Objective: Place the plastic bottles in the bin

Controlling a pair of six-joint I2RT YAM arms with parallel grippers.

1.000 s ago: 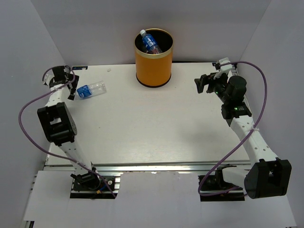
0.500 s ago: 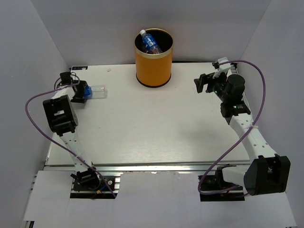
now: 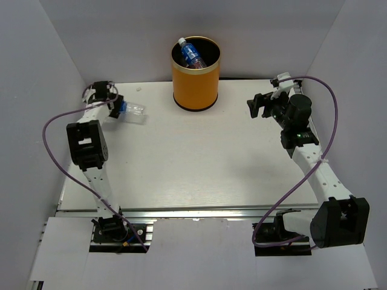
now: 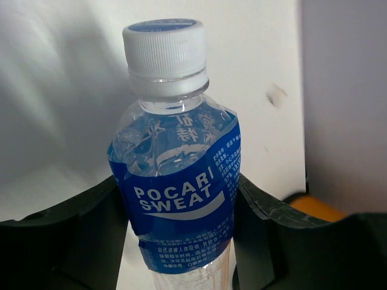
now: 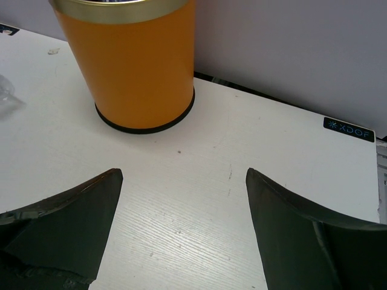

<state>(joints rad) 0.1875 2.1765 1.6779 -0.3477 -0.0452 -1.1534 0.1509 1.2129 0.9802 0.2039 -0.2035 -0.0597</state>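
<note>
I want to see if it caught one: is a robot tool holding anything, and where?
The left tool grips the clear plastic bottle with the blue label around its labelled middle. The right tool holds nothing.

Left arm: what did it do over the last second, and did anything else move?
The left gripper swung in from the left and closed its fingers on the blue-labelled bottle, which shifted slightly toward the bin. The right gripper stayed open and still; the bin and the bottle inside it did not move.
</note>
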